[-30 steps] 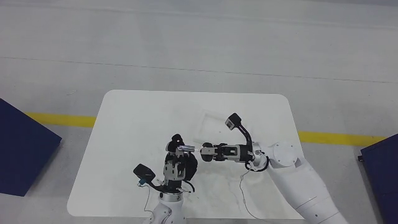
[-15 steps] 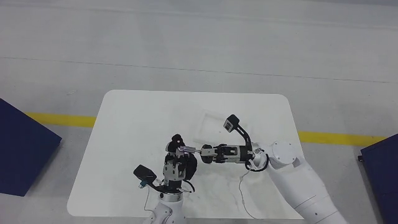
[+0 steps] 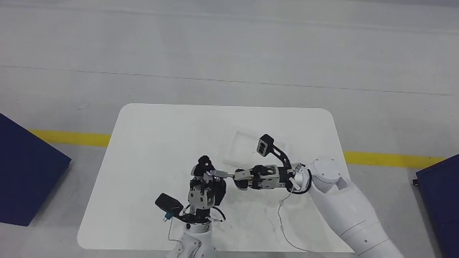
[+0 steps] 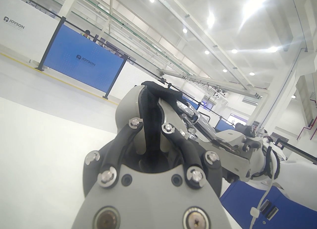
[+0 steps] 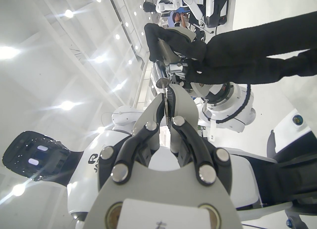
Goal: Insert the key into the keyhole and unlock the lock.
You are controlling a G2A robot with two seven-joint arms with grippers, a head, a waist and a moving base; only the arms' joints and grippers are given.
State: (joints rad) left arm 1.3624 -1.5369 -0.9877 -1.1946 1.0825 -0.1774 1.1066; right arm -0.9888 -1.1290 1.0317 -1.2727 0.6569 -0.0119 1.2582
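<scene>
Above the near middle of the white table (image 3: 143, 150), my left gripper (image 3: 206, 175) points upward and is shut on a small silver lock (image 3: 214, 175). In the left wrist view its black-padded fingers (image 4: 151, 96) clamp the lock's metal body (image 4: 189, 113). My right gripper (image 3: 237, 175) comes in level from the right, shut on the flat metal key (image 5: 165, 102). The key's tip sits in the keyhole at the end of the lock's round cylinder (image 5: 160, 73). In the right wrist view the left gripper (image 5: 173, 49) wraps the lock from the far side.
A faint rectangular outline (image 3: 242, 140) lies flat on the table behind the grippers. A thin white cable (image 3: 280, 222) hangs by the right arm. Dark blue barriers (image 3: 29, 172) stand on the floor off both table ends.
The right gripper has shifted slightly with the key, and its wrist has rolled a little. The left gripper has barely shifted.
</scene>
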